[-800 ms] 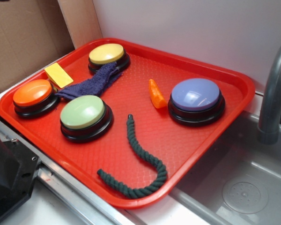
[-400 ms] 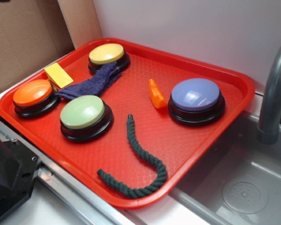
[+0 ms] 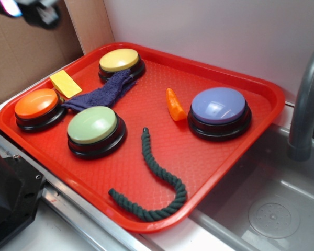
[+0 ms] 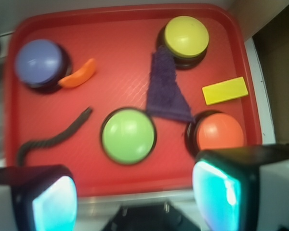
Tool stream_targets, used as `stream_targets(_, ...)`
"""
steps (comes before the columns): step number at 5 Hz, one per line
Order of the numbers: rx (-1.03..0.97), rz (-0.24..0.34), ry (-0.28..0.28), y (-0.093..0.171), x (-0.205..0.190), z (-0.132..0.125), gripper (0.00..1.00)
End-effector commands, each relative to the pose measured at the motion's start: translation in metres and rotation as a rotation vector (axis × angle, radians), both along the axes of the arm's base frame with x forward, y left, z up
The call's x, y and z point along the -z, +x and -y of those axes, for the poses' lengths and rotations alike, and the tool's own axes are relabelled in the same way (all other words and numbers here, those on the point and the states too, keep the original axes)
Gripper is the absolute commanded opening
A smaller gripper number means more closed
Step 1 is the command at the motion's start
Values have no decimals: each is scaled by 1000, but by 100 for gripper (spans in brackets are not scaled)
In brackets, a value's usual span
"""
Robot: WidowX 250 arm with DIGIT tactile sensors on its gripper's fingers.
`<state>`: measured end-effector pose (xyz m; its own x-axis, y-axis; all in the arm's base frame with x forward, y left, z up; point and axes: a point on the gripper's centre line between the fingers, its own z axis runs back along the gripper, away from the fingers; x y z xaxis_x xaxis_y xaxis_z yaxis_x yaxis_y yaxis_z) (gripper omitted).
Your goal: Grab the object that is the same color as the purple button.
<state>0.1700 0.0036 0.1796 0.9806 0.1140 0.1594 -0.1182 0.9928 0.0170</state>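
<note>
The dark purple knitted cloth (image 3: 102, 93) lies flat on the red tray (image 3: 199, 151), stretched between the yellow-topped and green buttons; in the wrist view the cloth (image 4: 166, 89) is a long triangle. The purple button (image 3: 219, 107) stands at the tray's right side, and at the upper left (image 4: 38, 62) in the wrist view. My gripper (image 3: 34, 10) is a blur at the top left corner, high above the tray's left end. In the wrist view the gripper (image 4: 135, 197) is open, its two fingers wide apart with nothing between them, well short of the cloth.
On the tray stand a green button (image 3: 92, 125), an orange button (image 3: 36, 104) and a yellow button (image 3: 119, 60). A yellow block (image 3: 66, 83), an orange piece (image 3: 174, 104) and a dark green rope (image 3: 157, 178) lie there too. Cardboard (image 3: 21, 57) is left, a sink (image 3: 272, 209) with faucet (image 3: 306, 104) right.
My gripper has come into the exterior view at the top left corner; it did not show before. Nothing on the tray has moved.
</note>
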Motion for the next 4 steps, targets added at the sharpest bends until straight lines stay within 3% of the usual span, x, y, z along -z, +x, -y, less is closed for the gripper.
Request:
stream_targets(1,-131,83,68,47,51,-40,100)
stream_targets(2,-163,102,120,62,86,-52,100)
stream_targets(3,-206,121,137,75,117,-61,100)
stream_targets(4,-233,105,156,82,131,-66,100)
